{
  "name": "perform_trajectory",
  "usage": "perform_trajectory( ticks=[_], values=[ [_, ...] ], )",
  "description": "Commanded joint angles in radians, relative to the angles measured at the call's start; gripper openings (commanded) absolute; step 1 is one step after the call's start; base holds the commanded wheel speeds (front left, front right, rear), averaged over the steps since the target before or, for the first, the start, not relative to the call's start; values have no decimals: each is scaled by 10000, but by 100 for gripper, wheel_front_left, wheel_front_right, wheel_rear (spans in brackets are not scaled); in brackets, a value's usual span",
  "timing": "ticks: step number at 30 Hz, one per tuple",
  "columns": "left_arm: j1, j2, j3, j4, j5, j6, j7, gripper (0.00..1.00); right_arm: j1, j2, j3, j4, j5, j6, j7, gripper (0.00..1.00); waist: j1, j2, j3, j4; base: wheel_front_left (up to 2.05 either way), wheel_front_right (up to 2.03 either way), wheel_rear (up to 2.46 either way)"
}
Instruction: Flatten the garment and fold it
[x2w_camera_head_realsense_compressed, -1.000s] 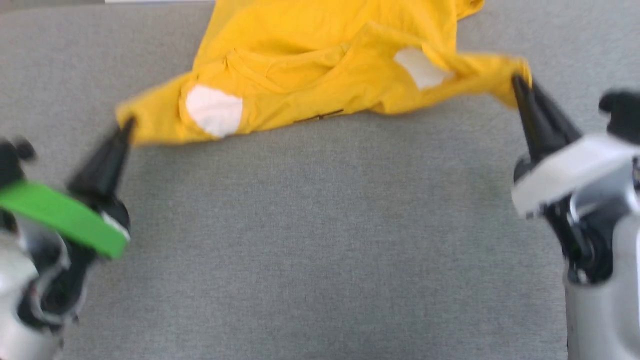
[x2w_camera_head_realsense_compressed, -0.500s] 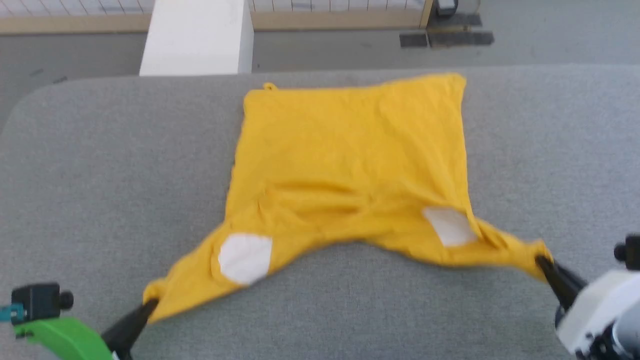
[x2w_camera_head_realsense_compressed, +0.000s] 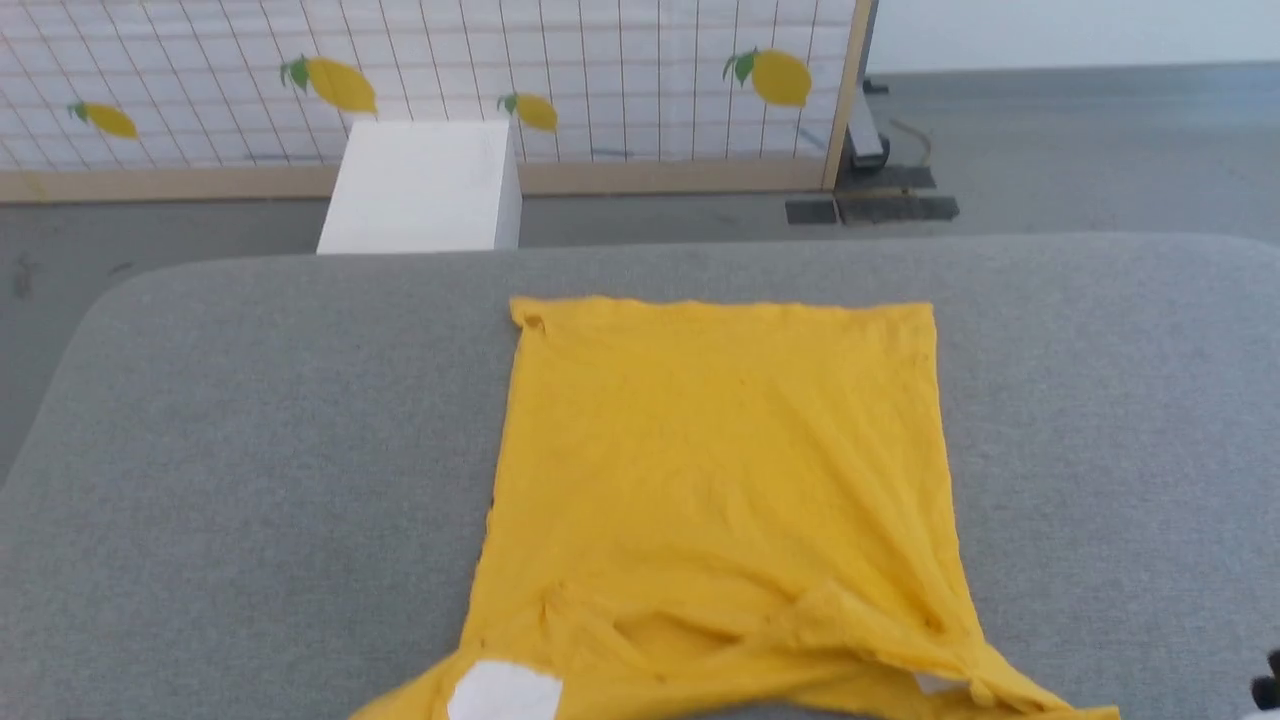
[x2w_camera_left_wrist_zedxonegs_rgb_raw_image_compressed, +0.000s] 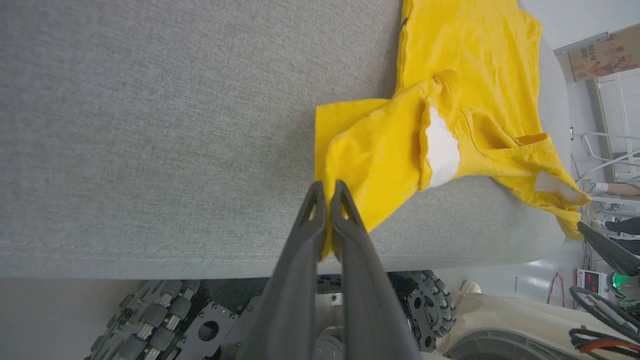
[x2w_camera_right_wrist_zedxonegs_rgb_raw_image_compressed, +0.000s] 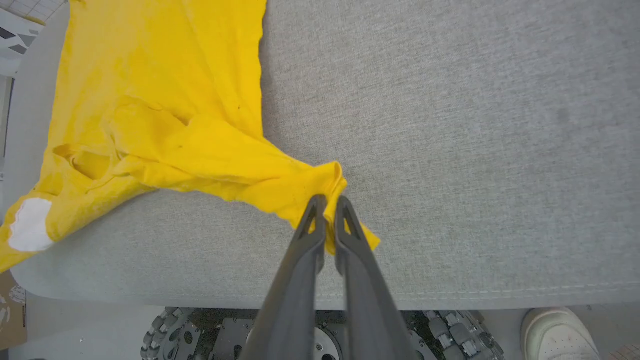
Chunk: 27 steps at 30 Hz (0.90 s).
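A sleeve of the garment (x2w_camera_head_realsense_compressed: 720, 470) is clamped in the left end effector (x2w_camera_left_wrist_zedxonegs_rgb_raw_image_compressed: 327, 192), another in the right end effector (x2w_camera_right_wrist_zedxonegs_rgb_raw_image_compressed: 327, 205); its body is spread beyond both.

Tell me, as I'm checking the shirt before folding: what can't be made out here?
- Head view: the shirt's sleeve ends run off the bottom edge.
- Left wrist view: the left gripper's shut fingers cover the sleeve cloth they pinch.
- Right wrist view: the right gripper covers its pinched cloth likewise; the bottom edge cuts off a shoe.
- Print: folds hide anything beyond white patches.
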Motion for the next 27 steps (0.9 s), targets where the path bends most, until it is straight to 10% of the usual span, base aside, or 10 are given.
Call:
perform_trajectory(
  ticks=[1,15,27],
  values=[
    [296,171,144,-128,-89,106,-73,0,214,50,-136,-124,101,-13,102,0,1,0,-210,49,0,0,0],
    [0,-162,271,-1341,778,-85,-1043,0,399,186,131,-259,-226,-13,-166,0,1,0,-128,346,0,0,0],
    [-1663,-757,-357,-1394,1633,-641,-972,0,-1366,-169,1849,2518,-1364,-13,-866,0,1,0,658,443,0,0,0]
  ],
)
